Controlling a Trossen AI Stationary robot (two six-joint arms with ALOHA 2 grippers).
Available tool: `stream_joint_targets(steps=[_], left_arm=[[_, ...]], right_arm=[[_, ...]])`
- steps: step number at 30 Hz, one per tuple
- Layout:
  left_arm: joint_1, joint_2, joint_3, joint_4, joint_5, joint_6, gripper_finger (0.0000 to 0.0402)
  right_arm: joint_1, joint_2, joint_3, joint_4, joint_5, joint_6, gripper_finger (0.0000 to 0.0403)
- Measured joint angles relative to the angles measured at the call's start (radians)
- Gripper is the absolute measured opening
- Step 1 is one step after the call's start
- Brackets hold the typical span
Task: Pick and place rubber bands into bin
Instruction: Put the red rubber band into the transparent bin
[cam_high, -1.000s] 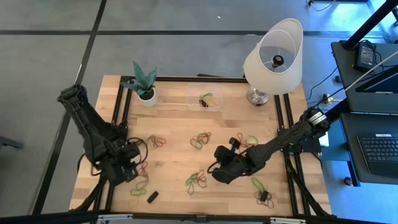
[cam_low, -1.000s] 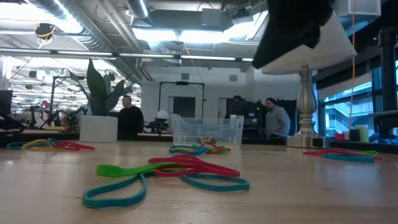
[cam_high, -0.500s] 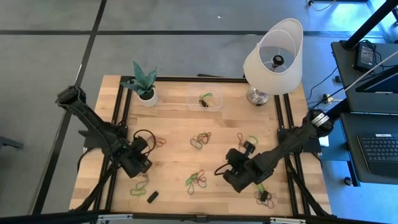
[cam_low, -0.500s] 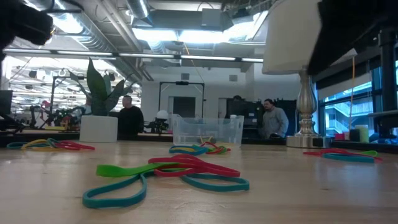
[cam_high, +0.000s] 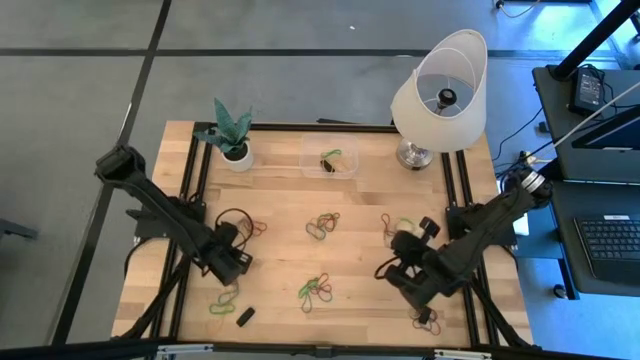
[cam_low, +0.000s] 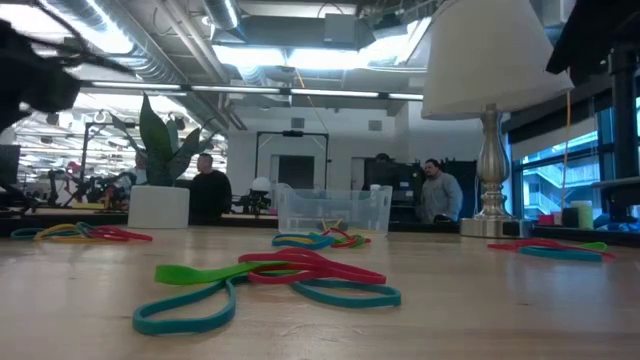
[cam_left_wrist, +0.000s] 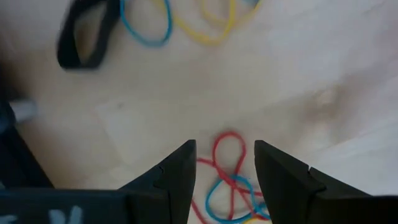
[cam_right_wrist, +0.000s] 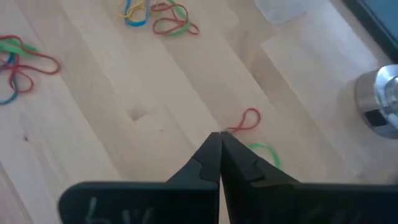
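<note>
Rubber bands lie in small clusters on the wooden table: one mid-table (cam_high: 322, 225), one near the front (cam_high: 318, 290), one at the front left (cam_high: 225, 300). The clear bin (cam_high: 330, 160) stands at the far edge with a band inside. My left gripper (cam_left_wrist: 224, 149) points down, open, over a red and blue cluster (cam_left_wrist: 227, 180) that shows between its fingers without touching them. My right gripper (cam_right_wrist: 219, 140) hangs shut above the table's right half, with a red band (cam_right_wrist: 245, 119) and a green band (cam_right_wrist: 267, 152) lying on the wood beyond its tips.
A white-potted plant (cam_high: 232, 140) stands at the far left and a lamp (cam_high: 440, 90) at the far right. A small black block (cam_high: 244, 316) lies near the front edge. More bands lie by my right arm (cam_high: 425, 315). People stand in the room behind.
My left gripper has sunk toward the table and gone a little toward its right edge, rolling about its own axis, still open. My right gripper has risen and swung toward the table's right edge, away from the front cluster, still shut. No band has moved.
</note>
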Motion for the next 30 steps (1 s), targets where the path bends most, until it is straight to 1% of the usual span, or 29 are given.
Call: stream_joint_targets(steps=[3, 5, 8, 10, 12, 14, 15, 18, 19, 21, 23, 26, 30], left_arm=[[0.0, 0.058, 0.0, 0.045, 0.04, -0.038, 0.0156], [0.0, 0.092, 0.0, 0.082, 0.056, -0.056, 0.0156], [0.002, 0.133, 0.0, 0.135, 0.098, -0.077, 0.0154], [0.005, 0.156, 0.0, 0.158, 0.141, -0.089, 0.0146], [0.006, 0.164, 0.001, 0.163, 0.163, -0.105, 0.0131], [0.006, 0.165, 0.002, 0.165, 0.166, -0.135, 0.0108], [0.006, 0.162, 0.001, 0.165, 0.167, -0.147, 0.0093], [0.005, 0.145, 0.0, 0.185, 0.17, -0.162, 0.0039], [0.005, 0.138, 0.0, 0.183, 0.169, -0.173, 0.0021], [0.004, 0.124, 0.004, 0.172, 0.162, -0.194, 0.0009], [0.004, 0.115, 0.026, 0.148, 0.146, -0.213, 0.0006], [0.004, 0.103, 0.086, 0.061, 0.131, -0.22, 0.0004], [0.004, 0.097, 0.203, -0.059, 0.112, -0.22, 0.0004]], right_arm=[[0.019, -0.024, -0.016, -0.02, 0.001, -0.001, 0.0006], [0.035, -0.055, -0.052, -0.014, 0.002, 0.0, 0.0003], [0.062, -0.123, -0.142, 0.032, -0.001, 0.027, 0.0003], [0.082, -0.189, -0.22, 0.097, -0.002, 0.048, 0.0002], [0.104, -0.264, -0.3, 0.201, -0.005, 0.04, 0.0002], [0.116, -0.349, -0.373, 0.304, -0.012, -0.019, 0.0002], [0.117, -0.394, -0.407, 0.365, -0.029, -0.068, 0.0002], [0.113, -0.528, -0.499, 0.498, -0.131, -0.203, 0.0002], [0.107, -0.571, -0.529, 0.533, -0.153, -0.237, 0.0001], [0.097, -0.651, -0.581, 0.585, -0.165, -0.289, 0.0001], [0.088, -0.72, -0.63, 0.603, -0.163, -0.31, 0.0001], [0.072, -0.794, -0.689, 0.627, -0.163, -0.315, 0.0001], [0.059, -0.84, -0.756, 0.679, -0.162, -0.319, 0.0002]])
